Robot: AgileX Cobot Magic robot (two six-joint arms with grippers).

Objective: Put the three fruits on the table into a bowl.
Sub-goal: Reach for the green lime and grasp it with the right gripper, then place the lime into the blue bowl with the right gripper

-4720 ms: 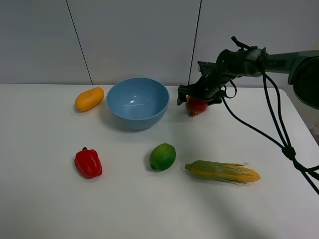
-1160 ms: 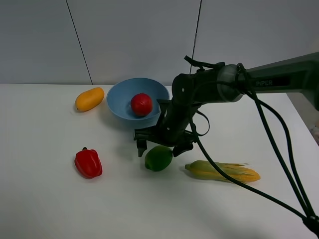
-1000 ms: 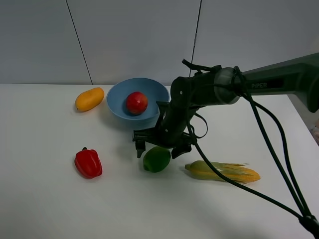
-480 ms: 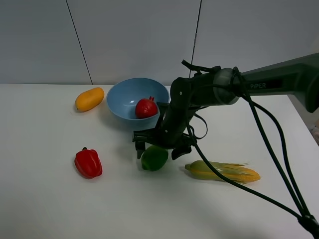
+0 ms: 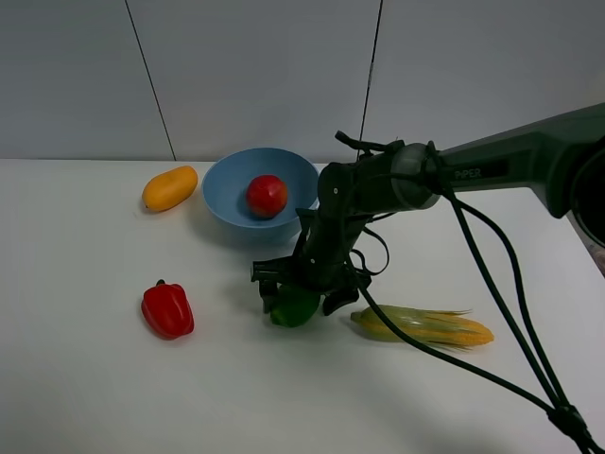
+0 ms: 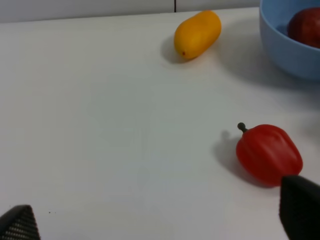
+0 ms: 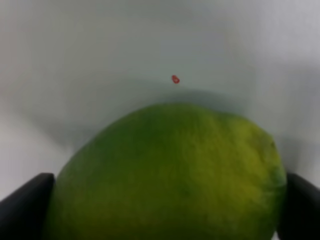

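The green lime [image 5: 293,307] lies on the white table [image 5: 95,397], in front of the light-blue bowl [image 5: 225,210]. My right gripper [image 5: 299,293] is down over the lime with its jaws half open, one on each side. In the right wrist view the lime [image 7: 170,175] fills the gap between the fingertips [image 7: 25,207]. The red pomegranate [image 5: 267,195] lies inside the bowl. The orange-yellow mango [image 5: 170,187] lies on the table left of the bowl; it also shows in the left wrist view [image 6: 197,34]. My left gripper [image 6: 160,220] is open and empty.
A red bell pepper [image 5: 167,309] lies at the front left. A husked corn cob [image 5: 423,325] lies just right of the lime. The right arm's cables [image 5: 510,312] trail to the right.
My right gripper has lowered over the lime, which has shifted a little to the left. The pomegranate has rolled about inside the bowl.
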